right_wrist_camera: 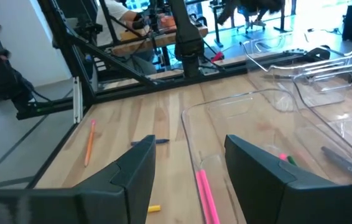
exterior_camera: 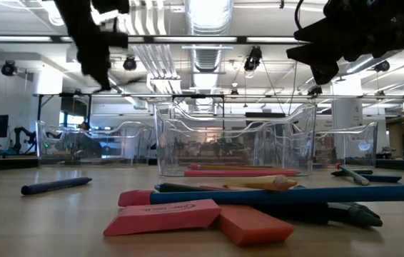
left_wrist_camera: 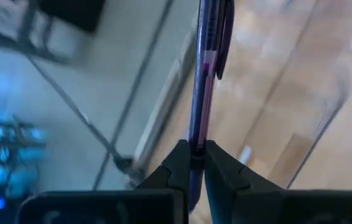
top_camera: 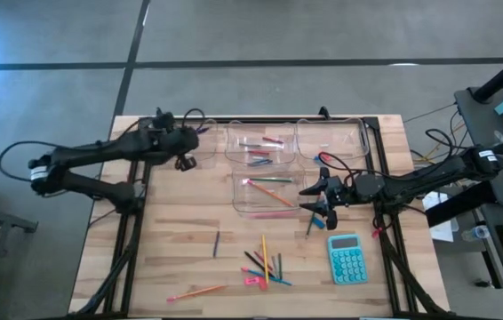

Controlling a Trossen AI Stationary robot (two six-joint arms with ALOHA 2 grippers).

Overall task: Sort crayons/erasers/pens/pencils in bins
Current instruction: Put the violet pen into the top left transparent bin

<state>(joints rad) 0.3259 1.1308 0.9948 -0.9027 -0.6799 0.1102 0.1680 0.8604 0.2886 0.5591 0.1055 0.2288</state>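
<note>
Four clear bins [top_camera: 266,192] on the table; left gripper [left_wrist_camera: 194,163] clamps one pen [left_wrist_camera: 206,74], right gripper [top_camera: 320,200] spread, empty.

We note four bins [top_camera: 265,191]: three in a back row, one in front of the middle one. A loose heap of pencils [top_camera: 265,260] lies nearer the front edge, calculator [top_camera: 347,259] to its right, one pen [top_camera: 216,243] to its left.
</note>
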